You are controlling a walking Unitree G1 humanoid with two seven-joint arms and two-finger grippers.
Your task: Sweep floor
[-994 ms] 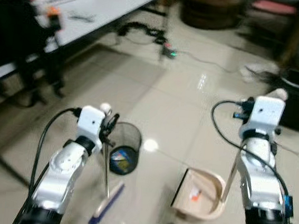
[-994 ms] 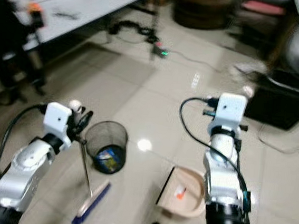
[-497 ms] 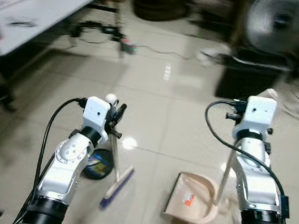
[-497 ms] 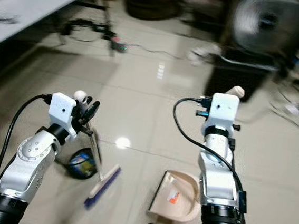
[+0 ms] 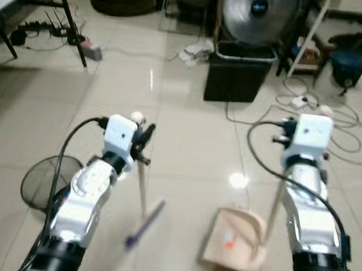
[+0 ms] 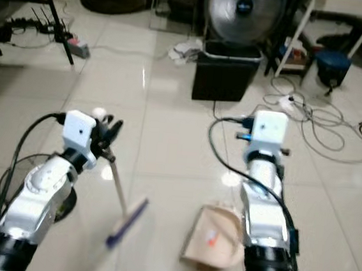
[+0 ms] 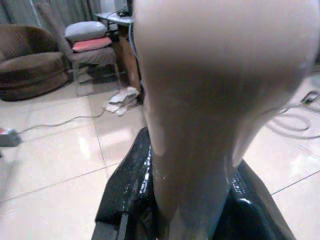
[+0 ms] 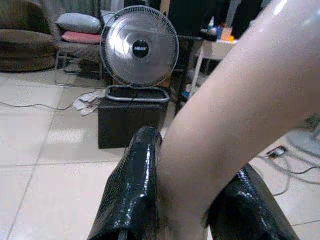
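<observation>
My left gripper (image 5: pixel 143 146) is shut on the thin handle of a broom (image 5: pixel 142 192), whose blue brush head (image 5: pixel 145 225) rests on the tiled floor, blurred. In the left wrist view the pale handle knob (image 7: pixel 215 75) sits between the black fingers (image 7: pixel 127 190). My right gripper (image 5: pixel 295 131) is shut on the upright handle (image 5: pixel 276 202) of a beige dustpan (image 5: pixel 233 242) standing on the floor, with a small orange sticker (image 5: pixel 227 238) inside. The right wrist view shows that handle (image 8: pixel 225 115) clamped between the fingers (image 8: pixel 135 185).
A black mesh waste bin (image 5: pixel 48 177) stands on the floor at my left. Ahead are a black box bin (image 5: pixel 238 77), a standing fan (image 5: pixel 260 15), crumpled paper (image 5: pixel 195 50) and loose cables (image 5: pixel 336 125). A table leg (image 5: pixel 70 19) and power strip (image 5: pixel 91 52) are far left.
The camera has swung to the right: the mesh bin slid left in view, and the fan and black bin moved towards the middle. Both grippers keep their holds.
</observation>
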